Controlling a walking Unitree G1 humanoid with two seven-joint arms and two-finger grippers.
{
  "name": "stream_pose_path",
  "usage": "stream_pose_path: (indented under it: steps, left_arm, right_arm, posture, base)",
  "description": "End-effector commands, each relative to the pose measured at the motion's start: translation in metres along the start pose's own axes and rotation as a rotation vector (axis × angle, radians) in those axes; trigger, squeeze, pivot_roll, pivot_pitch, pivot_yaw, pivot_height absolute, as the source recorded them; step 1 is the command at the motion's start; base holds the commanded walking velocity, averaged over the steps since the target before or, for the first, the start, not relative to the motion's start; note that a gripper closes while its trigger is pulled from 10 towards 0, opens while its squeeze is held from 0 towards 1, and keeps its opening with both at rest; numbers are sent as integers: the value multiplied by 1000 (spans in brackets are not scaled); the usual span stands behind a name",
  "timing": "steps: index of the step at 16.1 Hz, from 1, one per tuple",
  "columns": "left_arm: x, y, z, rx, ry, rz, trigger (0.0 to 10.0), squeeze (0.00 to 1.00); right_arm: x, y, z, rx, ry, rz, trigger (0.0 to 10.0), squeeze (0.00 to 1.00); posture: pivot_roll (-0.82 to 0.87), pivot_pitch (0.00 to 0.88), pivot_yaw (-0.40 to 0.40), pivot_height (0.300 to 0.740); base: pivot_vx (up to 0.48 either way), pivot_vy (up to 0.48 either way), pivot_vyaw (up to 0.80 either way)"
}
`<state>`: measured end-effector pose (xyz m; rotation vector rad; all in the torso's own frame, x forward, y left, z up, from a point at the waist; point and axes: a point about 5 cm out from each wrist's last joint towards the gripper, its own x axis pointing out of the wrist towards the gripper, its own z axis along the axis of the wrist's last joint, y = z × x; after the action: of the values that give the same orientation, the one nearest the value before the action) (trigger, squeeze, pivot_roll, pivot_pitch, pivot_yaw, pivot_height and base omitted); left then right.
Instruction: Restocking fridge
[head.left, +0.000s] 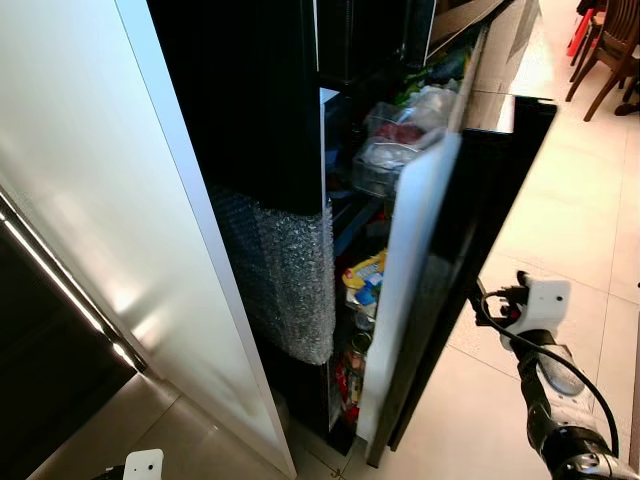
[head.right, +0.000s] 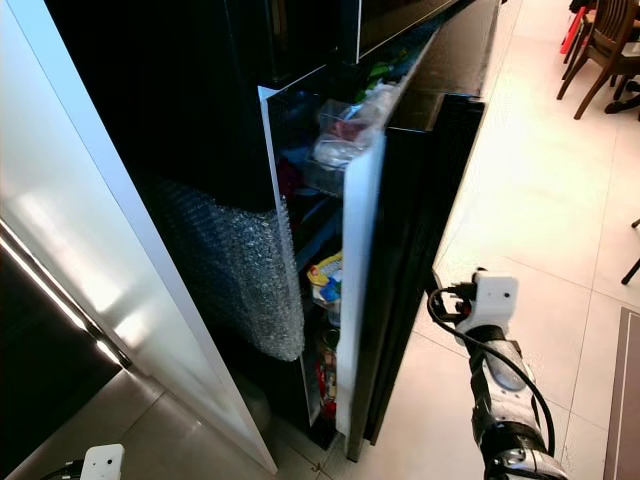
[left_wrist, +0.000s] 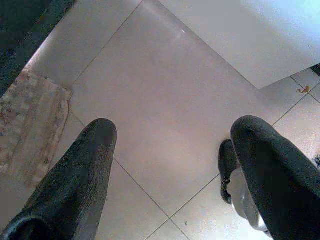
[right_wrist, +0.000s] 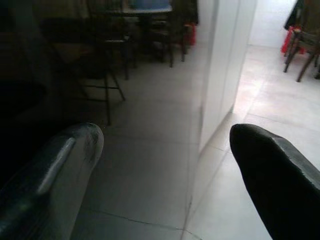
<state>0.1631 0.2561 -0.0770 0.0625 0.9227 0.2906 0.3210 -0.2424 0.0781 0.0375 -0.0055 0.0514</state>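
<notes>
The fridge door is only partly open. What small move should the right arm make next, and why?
Probably swing the fridge door wider. It stands only ajar, leaving a narrow gap to the shelves, and the right gripper is open, facing the door's glossy outer face.

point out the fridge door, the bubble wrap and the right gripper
fridge door (head.left: 410, 290), left eye view, white inner face
bubble wrap (head.left: 285, 285), left eye view, middle of the sheet
right gripper (right_wrist: 165, 165), right wrist view, between fingertips

The fridge's door shelves are holding clear bagged food at the upper level and colourful packets lower down; a patterned mat is lying on the tiled floor.
</notes>
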Motion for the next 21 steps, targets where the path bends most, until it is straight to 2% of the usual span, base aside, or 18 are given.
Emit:
stream_pose_path:
  steps: [1,5,6,10,13,15,16,18,19,20,21]
  left_arm:
    - [-1,3,-5,8,18,5,10000,0]
    - [-1,3,-5,10,18,5,10000,0]
    - [-1,3,-4,5,18,4,10000,0]
    - [-1,3,-4,-2,15,9,10000,0]
    - [-1,3,-3,-3,14,10,10000,0]
    - [0,3,-3,-4,13,10,10000,0]
    - [0,3,-2,-3,13,11,10000,0]
    - [0,3,-2,-4,12,12,10000,0]
    - [0,3,-3,-5,12,12,10000,0]
    - [-1,3,-3,-7,13,13,10000,0]
    - [-1,3,-4,-8,14,13,10000,0]
  right_arm:
    - [10,11,13,-3,-52,57,10000,0]
    - [18,34,18,-3,-72,152,10000,0]
    - [25,54,20,20,-80,204,10000,0]
    - [31,94,23,58,-90,337,10000,0]
    - [31,109,21,53,-79,412,10000,0]
    - [31,112,21,52,-72,428,10000,0]
    - [30,107,21,45,-70,412,10000,0]
    - [29,94,21,35,-79,351,10000,0]
    - [28,85,22,22,-89,299,10000,0]
    - [24,66,23,-20,-100,188,10000,0]
    - [23,61,23,-35,-101,155,10000,0]
  posture:
    - [-21,0,27,740]
    - [-17,0,27,740]
    - [-15,0,27,740]
    - [-8,0,26,740]
    - [-7,0,26,740]
    - [-5,0,25,740]
    - [-6,0,27,740]
    - [-2,0,20,740]
    - [-2,0,18,740]
    - [-7,0,15,740]
    - [-7,0,15,740]
  base:
    - [0,0,0]
    - [0,0,0]
    - [0,0,0]
    - [0,0,0]
    - [0,0,0]
    - [0,0,0]
    - [0,0,0]
    - [0,0,0]
    - [0,0,0]
    - [0,0,0]
    - [0,0,0]
